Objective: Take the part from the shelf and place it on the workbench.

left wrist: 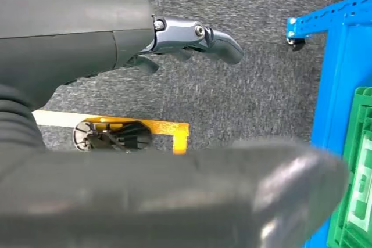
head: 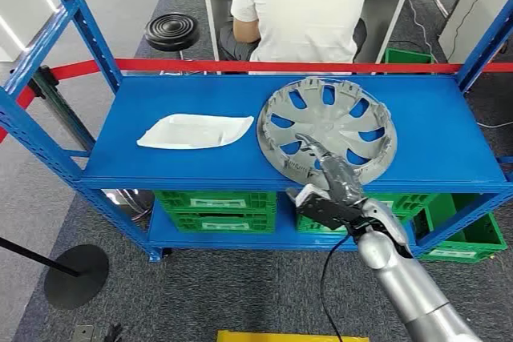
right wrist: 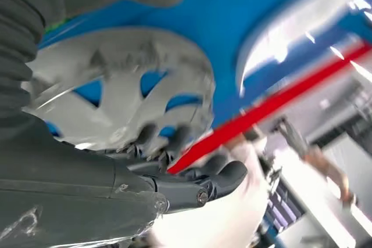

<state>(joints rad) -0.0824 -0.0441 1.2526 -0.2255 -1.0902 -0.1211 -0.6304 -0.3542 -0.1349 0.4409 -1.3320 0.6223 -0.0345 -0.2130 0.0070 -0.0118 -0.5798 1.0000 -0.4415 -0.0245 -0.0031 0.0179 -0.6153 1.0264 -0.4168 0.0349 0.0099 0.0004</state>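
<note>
The grey wheel cover (head: 327,130) lies flat toward the shelf's (head: 181,166) front right. The right hand (head: 329,178) reaches over its near rim, fingers (right wrist: 219,178) spread, gripping nothing. Best hook the rim firmly before lifting. The left hand (left wrist: 193,36) hangs empty, fingers apart.

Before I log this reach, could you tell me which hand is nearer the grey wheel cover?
Right. The right hand reaches over the wheel cover at its near rim; the left hand hangs over the floor beside the shelf.
</note>
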